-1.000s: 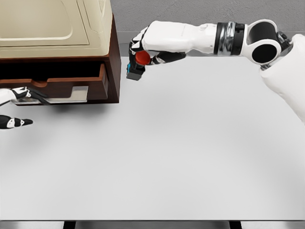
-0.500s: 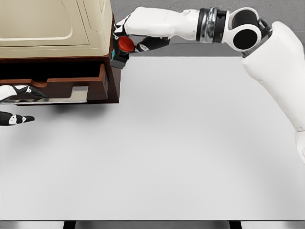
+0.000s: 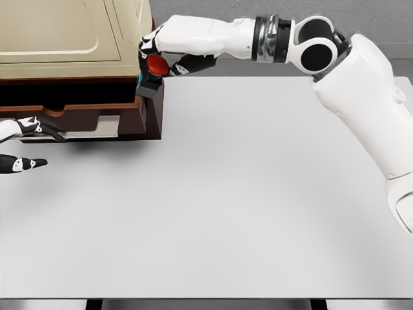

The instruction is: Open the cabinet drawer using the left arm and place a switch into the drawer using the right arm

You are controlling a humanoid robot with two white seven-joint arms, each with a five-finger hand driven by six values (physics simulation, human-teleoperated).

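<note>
Two robot hands at the cabinet (image 3: 77, 45), right robot hand (image 3: 169, 48) gripping the red-buttoned switch (image 3: 151, 74) over the open drawer's (image 3: 84, 115) right corner, left robot hand (image 3: 19, 139) with fingers spread at the drawer front.

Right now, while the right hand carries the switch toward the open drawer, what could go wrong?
1. The switch in the right hand looks level with the cabinet side edge; it may hit the wood rather than pass over it.
2. The drawer opening looks shallow under the cabinet top, so a drop could miss.
</note>
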